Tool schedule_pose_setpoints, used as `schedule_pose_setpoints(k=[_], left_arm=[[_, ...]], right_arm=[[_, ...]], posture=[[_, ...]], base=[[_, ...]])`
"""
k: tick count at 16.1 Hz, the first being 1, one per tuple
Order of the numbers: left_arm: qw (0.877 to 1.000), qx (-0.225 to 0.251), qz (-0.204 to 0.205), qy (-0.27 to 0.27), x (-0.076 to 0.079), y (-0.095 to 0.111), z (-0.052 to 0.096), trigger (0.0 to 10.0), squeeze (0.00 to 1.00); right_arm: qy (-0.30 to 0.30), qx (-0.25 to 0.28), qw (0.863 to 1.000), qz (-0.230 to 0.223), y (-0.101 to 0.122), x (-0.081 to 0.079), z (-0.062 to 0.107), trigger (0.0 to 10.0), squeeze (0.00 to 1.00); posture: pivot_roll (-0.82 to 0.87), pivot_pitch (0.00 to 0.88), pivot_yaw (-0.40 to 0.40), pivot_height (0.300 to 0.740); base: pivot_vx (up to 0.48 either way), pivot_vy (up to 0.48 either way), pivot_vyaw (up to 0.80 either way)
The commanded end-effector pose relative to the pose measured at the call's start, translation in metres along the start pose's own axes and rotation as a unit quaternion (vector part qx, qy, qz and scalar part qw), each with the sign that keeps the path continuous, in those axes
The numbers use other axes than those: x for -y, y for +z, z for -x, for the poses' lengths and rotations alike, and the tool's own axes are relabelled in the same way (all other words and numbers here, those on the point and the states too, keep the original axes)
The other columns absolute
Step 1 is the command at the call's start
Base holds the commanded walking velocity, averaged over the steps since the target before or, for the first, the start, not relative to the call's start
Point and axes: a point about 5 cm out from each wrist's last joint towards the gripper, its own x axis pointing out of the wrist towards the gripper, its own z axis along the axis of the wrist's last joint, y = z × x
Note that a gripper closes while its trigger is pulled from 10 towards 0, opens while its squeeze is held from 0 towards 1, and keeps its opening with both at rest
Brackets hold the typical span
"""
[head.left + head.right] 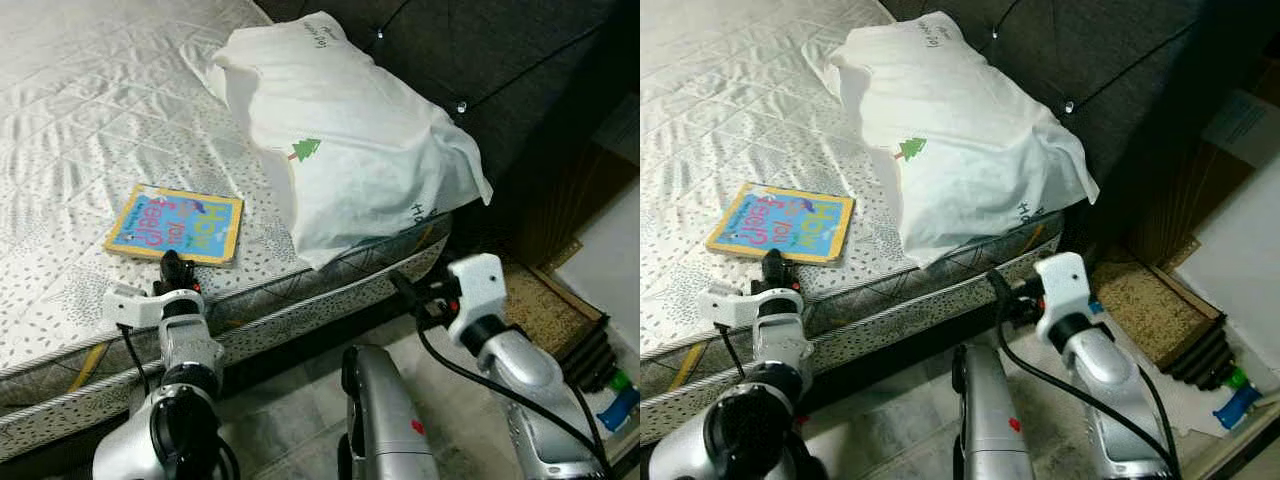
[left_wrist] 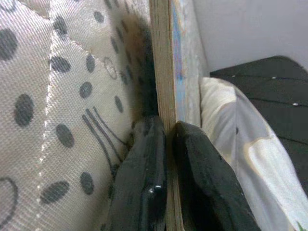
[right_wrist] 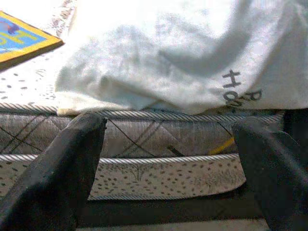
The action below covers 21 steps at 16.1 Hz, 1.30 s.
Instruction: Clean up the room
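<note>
One book lies flat on the bed, near the front edge. Its cover is blue with a yellow border and big bright letters. The left gripper is at the near edge of the book. In the left wrist view its two black fingers are squeezed on the book's edge, one finger above the cover and one below, against the dotted mattress cloth.

One white pillow lies on the bed beside the book, toward the robot's right. It leans on the dark headboard and hangs a little over the front edge of the bed. It has a small green tree on it and some grey letters.

The right gripper is in the air in front of the side of the bed, below the pillow's corner, and touches nothing. In the right wrist view its two fingers are wide apart, with the grey side of the mattress between them.

On the floor to the right are a brown mat and a bottle with a green cap, beside a white wall.
</note>
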Motion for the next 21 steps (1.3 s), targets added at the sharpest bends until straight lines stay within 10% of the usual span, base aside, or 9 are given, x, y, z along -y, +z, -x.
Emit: schedule_pose_setpoints(k=[1,2,21], left_arm=[[0.998,-0.056,-0.009,0.038,-0.012,-0.018,0.01,10.0,0.85],[0.995,-0.081,-0.031,0.042,-0.012,-0.023,0.012,10.0,1.0],[0.958,-0.247,-0.146,0.005,-0.01,-0.053,0.022,10.0,1.0]], right_arm=[[-0.005,-0.007,1.0,-0.002,-0.004,0.002,0.0,10.0,0.0],[-0.01,-0.005,1.0,-0.004,-0.005,0.001,-0.001,10.0,0.0],[-0.024,0.005,1.0,-0.005,-0.001,-0.008,-0.007,10.0,0.0]], posture=[[-0.37,0.131,-0.085,0.486],[-0.37,0.131,-0.079,0.486],[-0.31,0.121,-0.054,0.486]], base=[[0.0,0.0,0.0],[0.0,0.0,0.0],[0.0,0.0,0.0]])
